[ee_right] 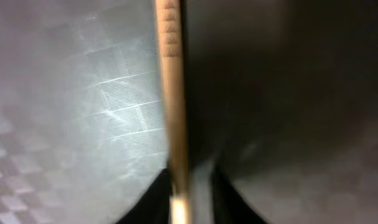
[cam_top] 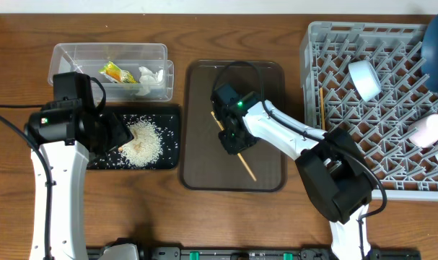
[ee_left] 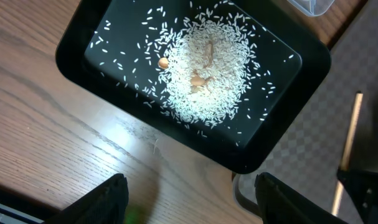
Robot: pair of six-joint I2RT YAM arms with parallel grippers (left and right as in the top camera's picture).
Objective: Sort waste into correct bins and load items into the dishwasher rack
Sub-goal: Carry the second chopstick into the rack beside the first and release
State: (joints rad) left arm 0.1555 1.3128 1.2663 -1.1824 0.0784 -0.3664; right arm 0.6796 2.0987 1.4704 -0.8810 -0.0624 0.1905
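Note:
My right gripper (cam_top: pixel 233 142) is down on the brown serving tray (cam_top: pixel 269 79), closing on a thin wooden chopstick (cam_top: pixel 249 171) that lies slanted across it. In the right wrist view the chopstick (ee_right: pixel 171 93) runs up from between the narrow fingers (ee_right: pixel 192 199). My left gripper (cam_top: pixel 117 133) is open and empty over the black tray (cam_top: pixel 172 115), which holds loose rice (cam_top: pixel 143 142). The left wrist view shows the rice (ee_left: pixel 207 68), the black tray (ee_left: pixel 76 50) and the open fingers (ee_left: pixel 189 199) above bare wood. The clear tub (cam_top: pixel 74 52) holds the snack wrapper (cam_top: pixel 116 72) and tissue (cam_top: pixel 150 76).
The grey dishwasher rack (cam_top: pixel 312 43) at the right holds a white cup (cam_top: pixel 364 79), a pinkish cup (cam_top: pixel 429 130), a dark blue plate (cam_top: pixel 436 43) and another chopstick (cam_top: pixel 322 108). The chopstick (ee_left: pixel 349 137) and the serving tray's corner show at the right of the left wrist view.

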